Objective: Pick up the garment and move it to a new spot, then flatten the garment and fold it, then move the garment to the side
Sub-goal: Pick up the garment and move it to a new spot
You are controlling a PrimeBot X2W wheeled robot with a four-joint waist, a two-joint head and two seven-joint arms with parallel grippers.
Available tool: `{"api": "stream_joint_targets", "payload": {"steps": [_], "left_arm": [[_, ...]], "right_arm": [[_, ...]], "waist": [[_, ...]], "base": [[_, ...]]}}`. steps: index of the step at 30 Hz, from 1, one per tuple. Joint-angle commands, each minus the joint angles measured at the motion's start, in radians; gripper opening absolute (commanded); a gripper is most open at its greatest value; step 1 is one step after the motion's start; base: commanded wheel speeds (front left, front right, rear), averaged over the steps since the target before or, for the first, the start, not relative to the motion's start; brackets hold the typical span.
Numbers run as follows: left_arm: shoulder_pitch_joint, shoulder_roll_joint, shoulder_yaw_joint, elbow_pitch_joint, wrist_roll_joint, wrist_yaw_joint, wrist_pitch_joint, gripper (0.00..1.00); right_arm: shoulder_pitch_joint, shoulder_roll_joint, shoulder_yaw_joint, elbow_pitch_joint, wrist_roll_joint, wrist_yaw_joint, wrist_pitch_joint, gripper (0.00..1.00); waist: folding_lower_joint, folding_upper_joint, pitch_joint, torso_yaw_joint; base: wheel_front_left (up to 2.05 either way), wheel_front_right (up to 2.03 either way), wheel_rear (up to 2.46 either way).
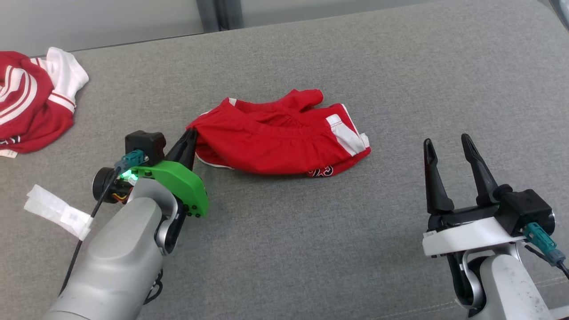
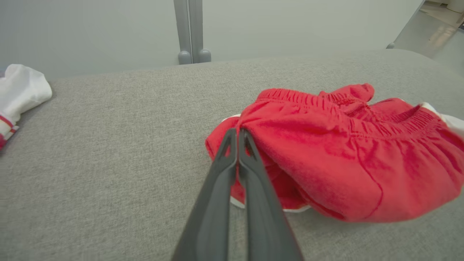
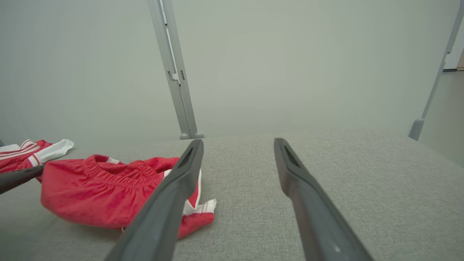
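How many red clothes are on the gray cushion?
2. The red shorts lie in the middle, their left corner pinched by the left gripper. A red and white shirt is bunched at the far left, partly out of frame.

You're seeing the garment [image 1: 275,138] lying mid-way across the padded surface [image 1: 311,249], with your left gripper [image 1: 191,135] sitting at its left edge, tips touching cloth. Your right gripper [image 1: 446,144] is hanging well apart to its right. A second garment [image 1: 31,102] is lying far left, behind a taped strip [image 1: 58,211]
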Motion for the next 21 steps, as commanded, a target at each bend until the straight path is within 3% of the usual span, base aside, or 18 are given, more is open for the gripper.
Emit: {"api": "stream_joint_targets", "payload": {"steps": [1, 2, 4, 21], "left_arm": [[0.02, 0.004, 0.012, 0.008, -0.001, -0.003, -0.008, 0.06], [0.024, 0.002, 0.019, 0.01, 0.007, -0.005, -0.009, 0.42], [0.034, 0.0, 0.042, -0.002, 0.02, -0.006, -0.008, 1.0], [0.244, -0.014, 0.268, -0.267, 0.229, -0.01, -0.007, 1.0]], "right_arm": [[0.004, -0.002, 0.0, 0.002, -0.009, 0.0, -0.003, 1.0], [0.007, -0.002, 0.001, 0.003, -0.012, 0.0, -0.003, 1.0], [0.01, -0.002, 0.004, 0.005, -0.015, 0.0, -0.003, 1.0], [0.061, -0.002, 0.014, 0.02, -0.036, 0.0, -0.003, 1.0]], "waist": [[0.0, -0.0001, -0.007, 0.01], [0.0, -0.0001, -0.011, 0.015], [0.0, -0.0001, -0.018, 0.023], [0.0, -0.0001, -0.116, 0.078]], "base": [[0.0, 0.0, 0.0], [0.0, 0.0, 0.0], [0.0, 0.0, 0.0], [0.0, 0.0, 0.0]]}}
